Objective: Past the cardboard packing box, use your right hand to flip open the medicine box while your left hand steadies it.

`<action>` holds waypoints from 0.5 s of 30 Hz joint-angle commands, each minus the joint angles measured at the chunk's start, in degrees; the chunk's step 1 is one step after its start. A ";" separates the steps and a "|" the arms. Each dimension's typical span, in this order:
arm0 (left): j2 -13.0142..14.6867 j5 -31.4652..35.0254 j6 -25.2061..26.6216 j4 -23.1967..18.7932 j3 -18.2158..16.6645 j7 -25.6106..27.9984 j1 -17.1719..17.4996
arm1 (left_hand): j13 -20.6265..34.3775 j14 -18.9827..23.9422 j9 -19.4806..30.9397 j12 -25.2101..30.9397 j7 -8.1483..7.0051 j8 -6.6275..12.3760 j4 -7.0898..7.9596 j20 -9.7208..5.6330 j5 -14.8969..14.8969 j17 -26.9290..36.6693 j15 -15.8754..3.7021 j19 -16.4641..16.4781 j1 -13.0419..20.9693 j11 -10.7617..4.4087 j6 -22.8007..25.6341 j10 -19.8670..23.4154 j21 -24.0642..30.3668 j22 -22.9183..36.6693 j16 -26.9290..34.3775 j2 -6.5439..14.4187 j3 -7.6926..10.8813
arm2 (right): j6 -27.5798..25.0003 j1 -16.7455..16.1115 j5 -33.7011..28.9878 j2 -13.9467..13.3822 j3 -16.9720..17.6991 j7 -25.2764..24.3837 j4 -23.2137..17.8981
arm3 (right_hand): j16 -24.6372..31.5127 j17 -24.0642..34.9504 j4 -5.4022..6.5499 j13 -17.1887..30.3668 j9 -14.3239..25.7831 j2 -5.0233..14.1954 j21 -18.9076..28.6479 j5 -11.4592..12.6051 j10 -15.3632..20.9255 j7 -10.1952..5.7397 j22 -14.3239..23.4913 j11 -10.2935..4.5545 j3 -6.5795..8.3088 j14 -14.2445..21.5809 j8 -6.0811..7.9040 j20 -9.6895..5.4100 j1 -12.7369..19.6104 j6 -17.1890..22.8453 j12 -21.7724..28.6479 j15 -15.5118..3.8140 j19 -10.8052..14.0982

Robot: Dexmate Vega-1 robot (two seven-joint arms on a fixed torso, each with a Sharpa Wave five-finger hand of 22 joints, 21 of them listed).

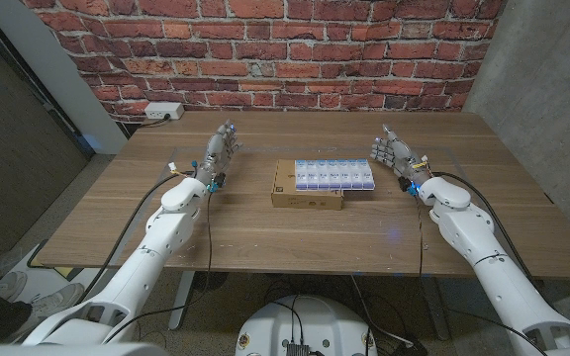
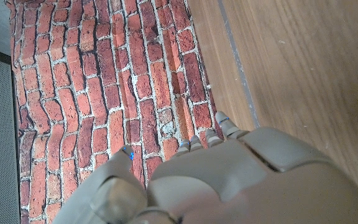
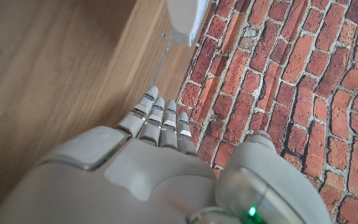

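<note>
From the head view, the flat brown cardboard packing box (image 1: 306, 188) lies mid-bench, with the long white-and-blue compartmented medicine box (image 1: 333, 175) resting on top of it, long axis running from 9 to 3 o'clock. The left hand (image 1: 221, 150) stands at 9 o'clock of them, the right hand (image 1: 391, 153) at 3 o'clock, both well apart, fingers apart, holding nothing. The wrist views add the red brick wall (image 2: 104, 93) beyond the wooden bench (image 3: 55, 74).

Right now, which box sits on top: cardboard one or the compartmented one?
The medicine box, pale blue-white with a row of compartments. It lies on top of the plain brown cardboard packing box.
</note>
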 commanded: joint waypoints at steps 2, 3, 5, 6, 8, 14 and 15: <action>-1.98 2.23 0.85 1.21 -1.68 -2.47 -0.95 | 0.22 -10.25 0.13 0.34 -0.06 0.33 -0.18 -0.43 0.63 0.10 0.00 -6.30 0.19 0.46 -10.66 -11.21 0.24 0.17 0.08 2.87 0.07 | -9.41 -0.74 -2.95 -2.25 1.29 5.07 -3.83 | 0.97 0.45 -0.11 0.29 0.28 0.28 1.95 -0.95 6.96 1.76 0.38 0.41 -0.18 7.18 1.12 1.21 -0.57 6.34 1.79 -0.09 5.34; -2.07 2.39 0.90 1.27 -1.75 -2.49 -1.01 | 0.22 -10.25 0.13 0.33 -0.03 0.33 -0.18 -0.41 0.63 0.10 0.03 -6.33 0.19 0.41 -10.64 -11.21 0.22 0.17 0.07 2.87 0.07 | -9.77 -0.66 -3.20 -2.53 1.21 5.47 -3.89 | 1.15 0.48 -0.06 0.30 0.28 0.30 2.17 -1.00 7.56 1.73 0.40 0.57 -0.22 8.23 1.14 1.31 -0.70 6.85 1.90 -0.11 5.93; -2.30 2.56 0.95 1.56 -1.89 -2.71 -1.23 | 0.22 -10.24 0.14 0.32 0.06 0.32 -0.18 -0.42 0.64 0.10 0.01 -6.30 0.20 0.47 -10.59 -11.20 0.22 0.17 0.05 2.86 0.07 | -10.76 -0.36 -3.64 -3.18 0.94 6.42 -3.95 | 1.45 0.58 0.10 0.32 0.31 0.42 2.89 -1.08 9.35 1.71 0.61 0.65 -0.31 10.50 1.23 1.47 -1.06 8.28 2.28 -0.45 7.52; -2.37 2.70 0.95 1.66 -1.93 -2.81 -1.30 | 0.22 -10.25 0.14 0.31 0.12 0.31 -0.19 -0.42 0.64 0.10 0.01 -6.30 0.21 0.47 -10.60 -11.18 0.21 0.17 0.03 2.86 0.07 | -11.22 -0.24 -3.97 -3.52 0.79 6.73 -4.09 | 1.74 0.63 0.17 0.35 0.31 0.47 3.30 -1.10 10.56 1.81 0.76 0.62 -0.36 12.14 1.37 1.48 -1.23 9.32 2.55 -0.44 8.29; -2.51 2.88 0.99 1.88 -2.03 -3.09 -1.47 | 0.23 -10.23 0.14 0.29 0.17 0.30 -0.19 -0.44 0.65 0.10 0.01 -6.29 0.22 0.50 -10.56 -11.18 0.19 0.16 0.01 2.85 0.08 | -12.37 0.05 -4.63 -4.27 0.45 7.39 -4.49 | 2.06 0.73 0.27 0.40 0.34 0.63 3.93 -1.11 12.62 1.62 1.02 0.77 -0.38 14.44 1.54 1.41 -1.44 10.93 3.03 -0.87 9.33; -2.95 3.38 1.08 2.41 -2.37 -3.51 -1.84 | 0.23 -10.30 0.15 0.22 0.27 0.29 -0.22 -0.41 0.67 0.11 0.02 -6.26 0.25 0.52 -10.41 -11.19 0.15 0.16 -0.08 2.83 0.08 | -14.66 1.32 -6.21 -6.56 -0.87 10.39 -4.85 | 3.06 0.96 0.20 0.54 0.49 0.94 6.26 -1.09 16.85 1.66 1.84 0.52 -0.24 20.37 2.22 0.79 -1.43 15.15 3.92 -1.69 13.06; -3.02 3.49 1.12 2.47 -2.42 -3.49 -1.88 | 0.24 -10.31 0.15 0.21 0.38 0.29 -0.22 -0.39 0.67 0.11 0.02 -6.28 0.25 0.56 -10.38 -11.20 0.13 0.16 -0.10 2.83 0.08 | -14.76 1.39 -6.39 -6.59 -0.93 10.48 -4.87 | 3.69 1.08 0.04 0.60 0.56 1.03 7.15 -1.05 18.37 1.59 2.22 0.61 -0.11 23.08 2.33 0.40 -1.19 16.21 4.25 -2.21 14.18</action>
